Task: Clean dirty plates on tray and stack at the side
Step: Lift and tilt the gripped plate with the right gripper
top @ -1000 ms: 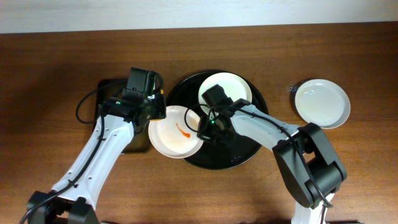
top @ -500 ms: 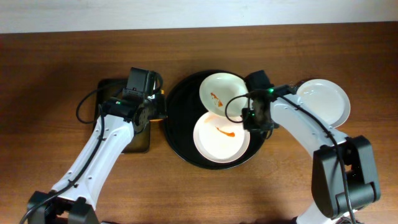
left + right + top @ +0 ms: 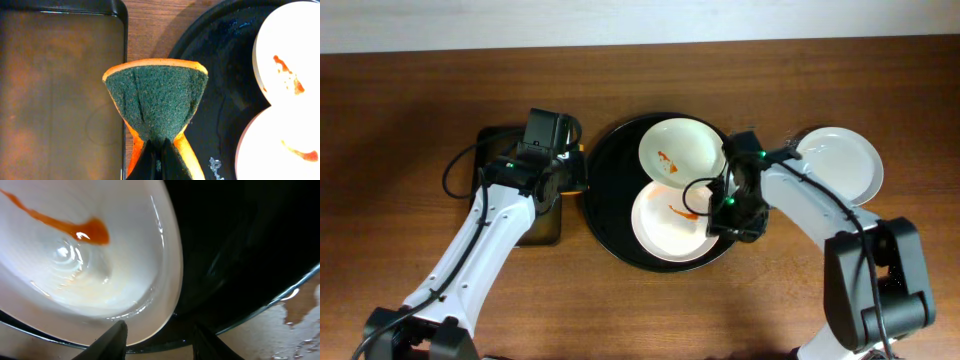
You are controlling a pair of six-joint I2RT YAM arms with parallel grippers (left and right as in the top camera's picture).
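A: right gripper (image 3: 160, 339), what's it doing?

B: Jaws partly apart, nothing pinched. In the wrist view both fingertips (image 3: 116, 336) sit at the bottom of the frame. The near plate (image 3: 75, 265) rim curves down just above the gap, not between the pads. Can't tell if a pad touches the rim.

A: Where is it overhead?

B: At the right edge of that near plate, over the right side of the tray (image 3: 605, 190).

A: left gripper (image 3: 160, 157)?

B: Clamped tight on the sponge (image 3: 156, 97). The green scouring face is toward the camera, with orange foam showing along the top edge and down both sides. The fingers pinch its narrow lower end and the pad fans out above them.

A: Is the sponge touching anything?

B: Doesn't look like it. It hangs over the strip of tabletop (image 3: 150, 22) between the rectangular tray (image 3: 60, 80) and the round tray's left rim, well apart from both plates.

A: And the plates?

B: Two are in the tray. The near plate has an orange-red streak. The far plate (image 3: 682, 148) also has a smear, left of its centre. Their rims meet, and I can't tell which overlaps. The third plate (image 3: 838, 165) sits on the tabletop just right of the tray, plain white.
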